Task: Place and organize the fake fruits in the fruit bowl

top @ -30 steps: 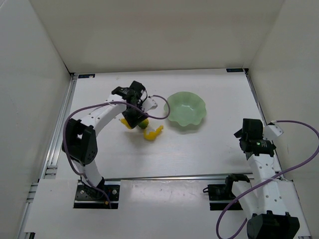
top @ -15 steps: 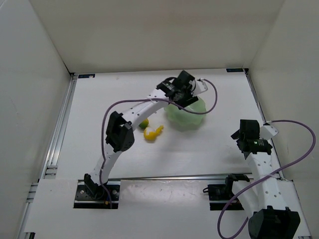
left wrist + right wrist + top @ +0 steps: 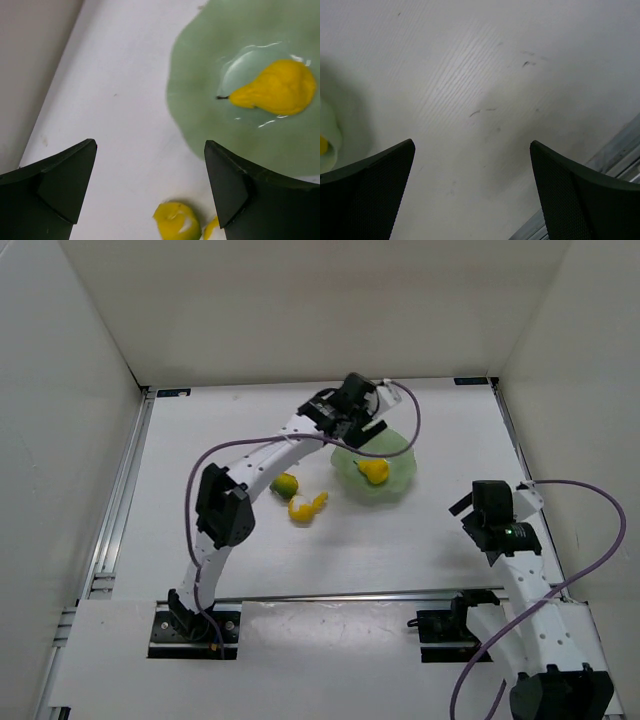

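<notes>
White counter (image 3: 200, 440) walled by white panels (image 3: 300, 310). From above, the pear (image 3: 375, 470) lies inside the fruit bowl (image 3: 400, 485). The green-and-orange fruit (image 3: 284, 484) and the banana (image 3: 307, 507) sit just beside each other on the counter, left of the bowl.

Left wrist view: the left gripper (image 3: 150, 145) gapes wide, holding nothing, above the bowl's edge.

Right wrist view: the right gripper (image 3: 472, 145) is spread wide, empty, over the counter.

The left gripper (image 3: 150, 150) now hangs open at the bowl (image 3: 200, 65), and the pear (image 3: 280, 92) it carried lies inside.
</notes>
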`<state>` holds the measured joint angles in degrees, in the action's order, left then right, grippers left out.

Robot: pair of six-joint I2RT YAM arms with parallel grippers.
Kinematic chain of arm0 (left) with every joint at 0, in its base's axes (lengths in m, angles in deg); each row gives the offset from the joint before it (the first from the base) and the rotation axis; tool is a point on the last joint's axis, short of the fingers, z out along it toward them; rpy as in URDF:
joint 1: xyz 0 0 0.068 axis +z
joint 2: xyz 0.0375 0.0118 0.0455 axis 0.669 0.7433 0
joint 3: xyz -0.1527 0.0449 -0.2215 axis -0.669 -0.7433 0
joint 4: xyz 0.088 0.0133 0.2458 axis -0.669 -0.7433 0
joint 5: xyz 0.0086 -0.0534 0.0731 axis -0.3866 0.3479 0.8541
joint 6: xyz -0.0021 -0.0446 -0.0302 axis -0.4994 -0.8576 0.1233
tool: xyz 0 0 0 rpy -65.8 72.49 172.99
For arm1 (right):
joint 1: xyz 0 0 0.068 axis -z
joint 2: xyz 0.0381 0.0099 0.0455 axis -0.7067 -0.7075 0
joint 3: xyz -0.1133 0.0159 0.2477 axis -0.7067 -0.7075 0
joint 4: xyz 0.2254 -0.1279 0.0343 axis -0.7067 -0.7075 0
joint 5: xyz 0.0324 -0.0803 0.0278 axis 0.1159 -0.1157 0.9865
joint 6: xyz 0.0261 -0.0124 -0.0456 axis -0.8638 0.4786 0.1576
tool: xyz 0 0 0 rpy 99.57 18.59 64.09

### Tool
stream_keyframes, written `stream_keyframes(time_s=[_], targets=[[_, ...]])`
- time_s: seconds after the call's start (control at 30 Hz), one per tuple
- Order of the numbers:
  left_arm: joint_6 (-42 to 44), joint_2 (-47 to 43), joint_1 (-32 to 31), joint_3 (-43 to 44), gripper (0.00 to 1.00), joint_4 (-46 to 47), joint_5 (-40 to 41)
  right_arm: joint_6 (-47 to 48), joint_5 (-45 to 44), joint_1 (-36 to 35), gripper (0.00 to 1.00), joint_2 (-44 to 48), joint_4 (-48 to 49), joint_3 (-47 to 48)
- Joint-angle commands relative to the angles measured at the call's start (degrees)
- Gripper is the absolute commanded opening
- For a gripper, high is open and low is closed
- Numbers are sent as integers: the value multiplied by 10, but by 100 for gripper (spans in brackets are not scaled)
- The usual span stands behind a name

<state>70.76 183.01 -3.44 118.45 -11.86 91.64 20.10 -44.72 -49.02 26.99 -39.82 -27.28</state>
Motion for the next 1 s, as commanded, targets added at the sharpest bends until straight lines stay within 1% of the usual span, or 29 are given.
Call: stream_keyframes(time_s=[0.0,0.03,0.07,0.1,0.13,0.17,0.2,0.23,0.27,0.3,0.33,0.37,0.4,0.47,0.5,0.53,0.57,0.63,0.67,0.7,0.73,0.77,0.87,0.97], targets=[[-52,-133,71,-38,100,14,13,-81,28,-94,100,-20,23,13],[-52,-148,104,-56,100,14,13,-96,21,-123,100,-40,30,20],[-52,-161,121,-95,100,14,13,-127,-3,-151,100,-57,36,28],[-52,-183,138,-115,100,14,20,-138,-12,-208,100,-101,42,44],[-52,-193,154,-134,100,14,27,-149,-17,-234,100,-131,48,56],[-58,-202,190,-168,100,14,41,-167,-17,-258,100,-164,48,72],[-66,-220,208,-185,100,14,41,-167,-2,-301,100,-236,48,114],[-66,-230,226,-203,100,14,47,-167,16,-320,100,-274,69,139],[-72,-242,260,-242,100,14,47,-139,40,-354,100,-310,81,166],[-77,-266,275,-264,100,14,47,-126,63,-369,100,-379,91,197],[-77,-279,289,-285,100,14,47,-120,84,-382,100,-411,91,263],[-86,-292,317,-326,100,14,47,-120,127,-392,100,-439,96,294],[-95,-315,330,-347,100,14,40,-125,156,-398,100,-486,96,320],[-103,-340,366,-385,100,14,26,-155,214,-398,100,-521,112,367],[-111,-351,376,-420,100,14,14,-201,238,-392,100,-543,112,373],[-111,-372,386,-436,100,14,9,-226,275,-387,100,-551,125,373],[-119,-382,401,-466,100,14,-1,-277,295,-381,100,-561,154,365],[-126,-410,416,-493,100,14,-13,-333,327,-380,100,-567,192,350],[-126,-418,422,-506,100,14,-19,-357,353,-387,100,-585,216,342],[-126,-426,430,-527,100,14,-26,-394,361,-387,100,-595,248,342],[-126,-432,430,-535,100,14,-26,-405,367,-395,100,-607,249,355],[-126,-437,436,-542,100,14,-26,-411,373,-403,100,-635,249,369],[-126,-450,447,-550,100,14,-26,-429,391,-409,100,-682,249,410],[-126,-456,459,-555,100,14,-31,-446,391,-409,100,-718,249,433]])
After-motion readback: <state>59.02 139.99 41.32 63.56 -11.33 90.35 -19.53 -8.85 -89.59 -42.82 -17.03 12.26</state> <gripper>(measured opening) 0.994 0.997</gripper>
